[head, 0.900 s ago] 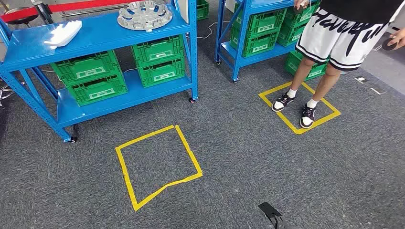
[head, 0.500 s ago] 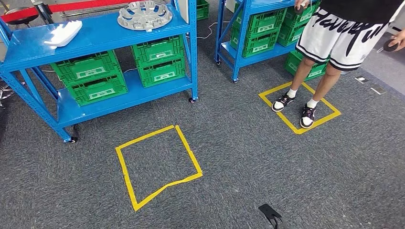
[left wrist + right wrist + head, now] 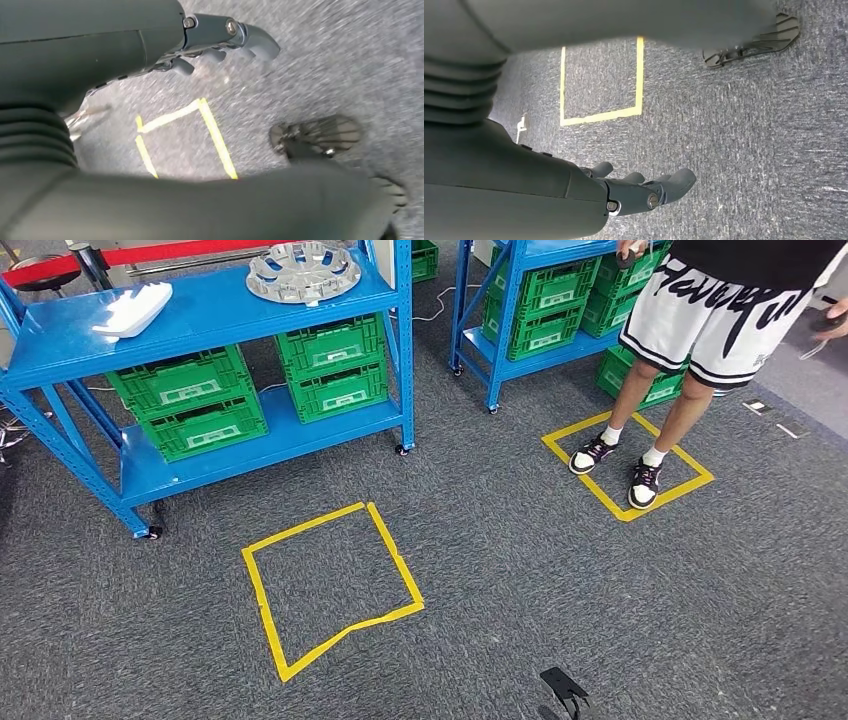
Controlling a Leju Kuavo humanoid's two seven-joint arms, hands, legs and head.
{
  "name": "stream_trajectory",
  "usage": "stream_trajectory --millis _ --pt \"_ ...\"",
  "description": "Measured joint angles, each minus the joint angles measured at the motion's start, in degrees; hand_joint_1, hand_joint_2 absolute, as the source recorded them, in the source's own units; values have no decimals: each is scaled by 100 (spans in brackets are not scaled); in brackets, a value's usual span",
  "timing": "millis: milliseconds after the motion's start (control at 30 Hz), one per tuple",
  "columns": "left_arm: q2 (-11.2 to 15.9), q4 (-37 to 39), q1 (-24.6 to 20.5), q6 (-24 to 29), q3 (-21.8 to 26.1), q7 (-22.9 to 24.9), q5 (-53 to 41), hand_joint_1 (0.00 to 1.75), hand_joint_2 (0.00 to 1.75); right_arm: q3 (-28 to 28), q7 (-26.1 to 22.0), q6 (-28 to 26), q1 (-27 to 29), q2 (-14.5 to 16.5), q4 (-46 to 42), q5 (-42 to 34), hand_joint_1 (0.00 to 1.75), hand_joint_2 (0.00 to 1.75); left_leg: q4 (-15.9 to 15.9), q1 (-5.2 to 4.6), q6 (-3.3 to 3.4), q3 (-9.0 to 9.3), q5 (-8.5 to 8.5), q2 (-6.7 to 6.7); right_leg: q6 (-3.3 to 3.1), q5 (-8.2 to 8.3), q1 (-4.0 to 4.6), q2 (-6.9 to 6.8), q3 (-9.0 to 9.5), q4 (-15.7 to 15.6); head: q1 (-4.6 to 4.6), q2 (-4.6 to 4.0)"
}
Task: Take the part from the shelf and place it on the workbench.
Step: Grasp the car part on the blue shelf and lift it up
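A round silver wheel cover [image 3: 303, 270] lies on the top board of the blue shelf [image 3: 215, 315] at the far left of the head view. A white moulded part [image 3: 132, 310] lies on the same board, further left. My left hand [image 3: 220, 42] hangs over the grey carpet with its fingers stretched out and nothing in them. My right hand [image 3: 639, 187] also hangs above the carpet, fingers extended and empty. Both hands are far from the shelf.
Green crates [image 3: 255, 390] fill the shelf's lower board. A yellow tape square [image 3: 330, 585] marks the carpet in front of the shelf. A second blue shelf [image 3: 520, 350] with green crates stands to the right. A person [image 3: 700, 330] stands in another tape square [image 3: 628, 475].
The person's hand at the right edge has shifted a little. The shelf, the parts and the view stay as they were.
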Motion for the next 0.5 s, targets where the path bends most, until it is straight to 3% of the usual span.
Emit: stream_trajectory --millis 200,333,500 --pt "108 -64 -549 110 -227 -875 -408 0 0 -33 -119 0 -15 2 0 10 0 0 1 0 -12 -1 9 -4 -5 9 1 -2 0 0 0 0" --pt "175 -191 -1328 285 -513 -1563 -921 0 0 -39 -203 0 -26 2 0 8 0 0 2 2 -25 -5 23 -13 -8 23 1 -6 -4 2 -1 0" --pt "227 -339 -2259 379 -824 -1821 -1287 0 0 -40 -282 0 -36 2 0 13 0 0 3 3 -35 -7 31 -18 -14 34 1 -9 -4 7 -1 0"
